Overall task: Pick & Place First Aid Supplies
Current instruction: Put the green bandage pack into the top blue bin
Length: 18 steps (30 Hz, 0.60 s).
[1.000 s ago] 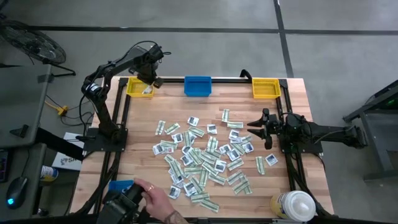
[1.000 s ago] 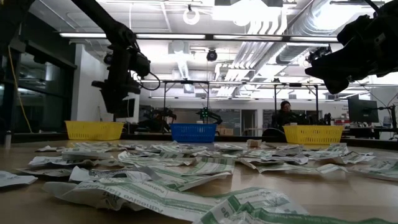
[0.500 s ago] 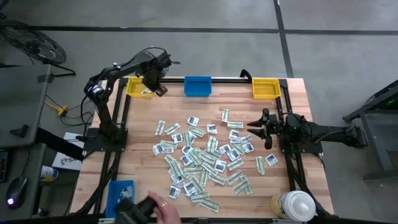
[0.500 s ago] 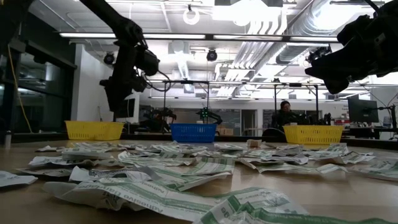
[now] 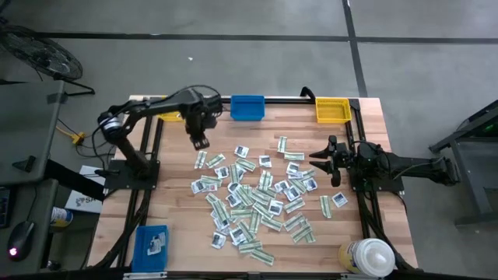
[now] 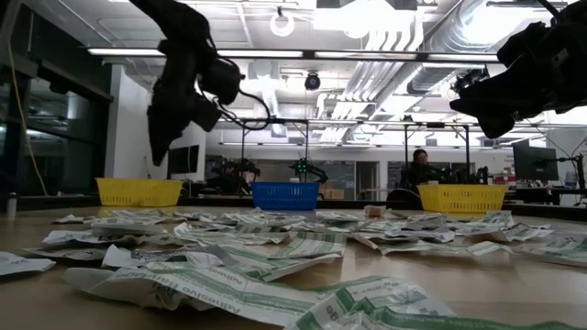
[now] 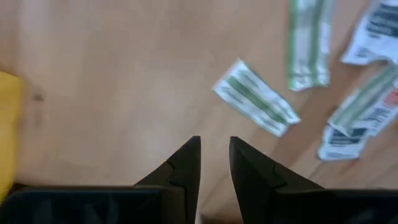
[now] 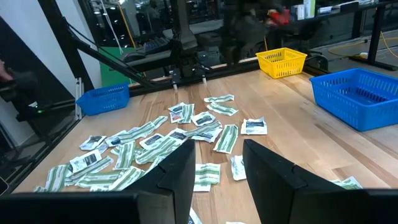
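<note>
My left pincer (image 5: 199, 142), slightly parted and empty, hangs over bare table (image 5: 175, 155) left of the packets (image 5: 257, 194); my right pincer (image 5: 317, 161) waits, parted.

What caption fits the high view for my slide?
Left gripper hovers empty beside scattered first aid packets; right gripper waits opposite.

Along the upper edge of the wooden table (image 5: 175, 225) — a yellow bin (image 5: 331, 110) at upper right, a blue bin (image 5: 247, 107) at centre. Another blue bin (image 5: 152, 244) at lower left, on the table, with something small inside. White-capped bottle (image 5: 368, 257) at lower right corner. In the low view, centre right, far back — a seated person (image 6: 419, 169).
</note>
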Tool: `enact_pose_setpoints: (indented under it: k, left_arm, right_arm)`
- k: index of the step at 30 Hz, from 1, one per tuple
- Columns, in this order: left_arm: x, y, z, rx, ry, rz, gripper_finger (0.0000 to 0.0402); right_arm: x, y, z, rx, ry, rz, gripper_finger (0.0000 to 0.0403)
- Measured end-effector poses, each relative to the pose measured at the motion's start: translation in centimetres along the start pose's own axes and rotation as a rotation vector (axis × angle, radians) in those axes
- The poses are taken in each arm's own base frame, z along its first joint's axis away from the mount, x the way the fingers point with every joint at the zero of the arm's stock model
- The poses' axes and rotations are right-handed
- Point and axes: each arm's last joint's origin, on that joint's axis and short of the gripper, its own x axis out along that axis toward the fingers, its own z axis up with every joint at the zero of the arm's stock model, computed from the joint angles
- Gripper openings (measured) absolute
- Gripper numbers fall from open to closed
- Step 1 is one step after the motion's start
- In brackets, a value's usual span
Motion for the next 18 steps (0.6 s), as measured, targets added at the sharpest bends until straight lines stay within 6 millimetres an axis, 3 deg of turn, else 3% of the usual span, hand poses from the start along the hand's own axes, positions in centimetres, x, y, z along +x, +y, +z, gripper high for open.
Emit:
enact_pose_setpoints:
  k: [10,18]
  left_arm:
    - [2.4,-3.6,-4.8,-0.171,-0.039,-0.069,0.0083]
    - [4.8,-4.4,-5.5,-0.214,-0.093,-0.053,0.0083]
  right_arm:
    - [0.0,0.0,0.0,0.0,0.0,0.0,0.0129]
    - [0.0,0.0,0.0,0.0,0.0,0.0,0.0129]
